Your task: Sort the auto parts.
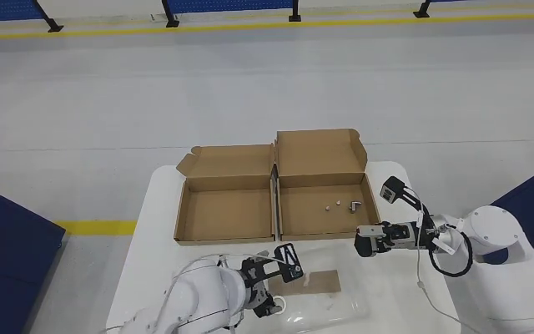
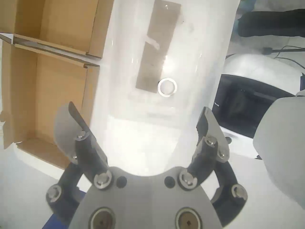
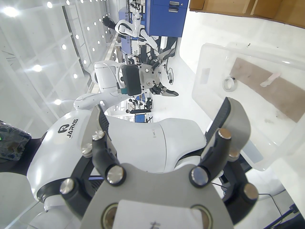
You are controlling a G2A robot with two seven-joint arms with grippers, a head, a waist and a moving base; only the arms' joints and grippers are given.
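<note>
A white ring (image 2: 167, 87) lies in a clear plastic tray (image 2: 190, 72) next to a brown card (image 2: 157, 46). My left gripper (image 2: 140, 120) hangs open above the tray's near end, a short way from the ring, with nothing between its fingers. From above, the left gripper (image 1: 282, 282) is at the tray's (image 1: 350, 313) left end. My right gripper (image 1: 362, 242) is open and empty by the right cardboard box's (image 1: 309, 209) front corner. It faces the ring (image 3: 229, 83) across the tray (image 3: 209, 55). That box holds a metal bracket (image 1: 356, 206) and two small pieces (image 1: 327, 205).
The left cardboard box (image 1: 225, 215) stands open beside the right one, both at the back of the white table (image 1: 150, 242). Their raised lids (image 1: 317, 154) lean away. The tray runs along the table's front edge between the arms.
</note>
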